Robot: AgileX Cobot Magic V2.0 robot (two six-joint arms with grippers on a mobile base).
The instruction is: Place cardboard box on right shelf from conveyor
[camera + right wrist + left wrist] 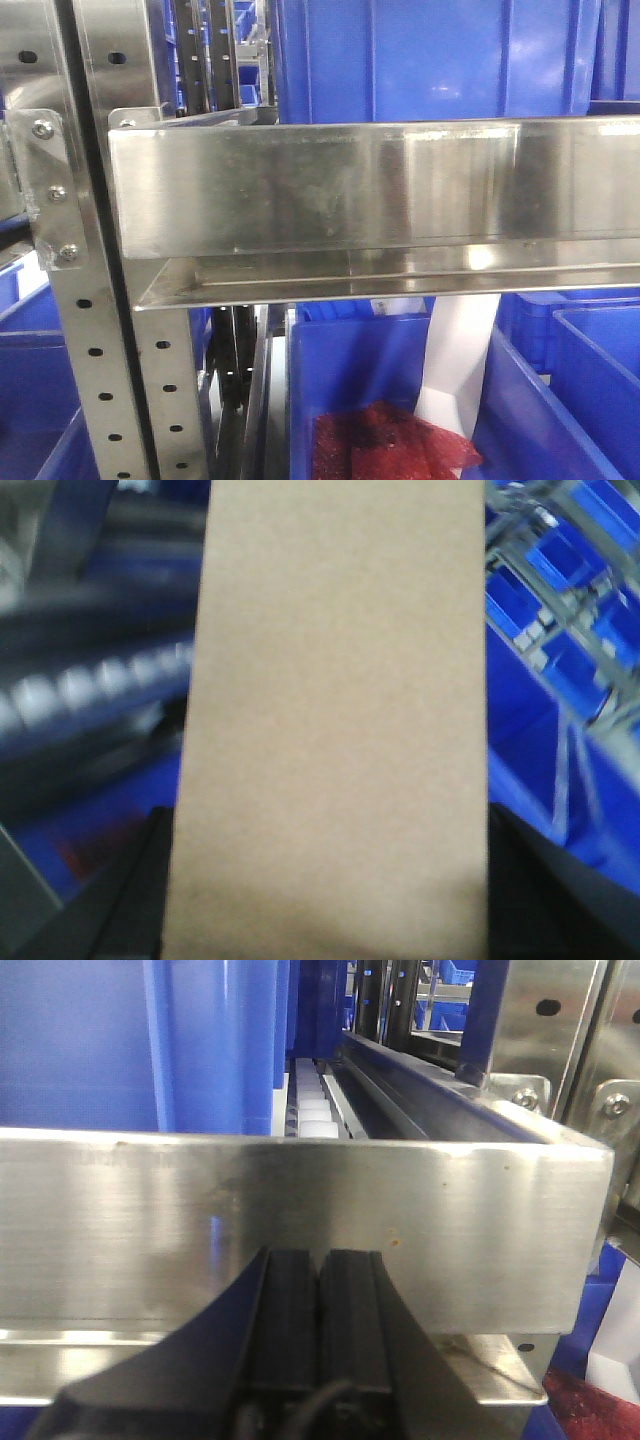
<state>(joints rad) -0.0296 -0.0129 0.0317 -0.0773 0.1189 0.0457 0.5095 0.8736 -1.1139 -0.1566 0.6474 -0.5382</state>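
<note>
Cardboard box (335,710) edges touch both right end effector (328,880) fingers (125,905).

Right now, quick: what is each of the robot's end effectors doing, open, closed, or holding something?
Left end effector: closed, holding nothing.
Right end effector: closed on the cardboard box.

I'm looking at the right shelf (350,190) running straight across in front, bolted to the uprights (90,350) on its left. Some bins (430,60) are standing behind and above it. A lower bin (350,360) is sitting underneath with a bag (390,445) lying in it. The left tool (318,1265) is hanging just before the shelf's lip, with rollers (315,1110) behind that lip. The cardboard box (335,680) is sitting between the fingers of the right tool (330,905).
</note>
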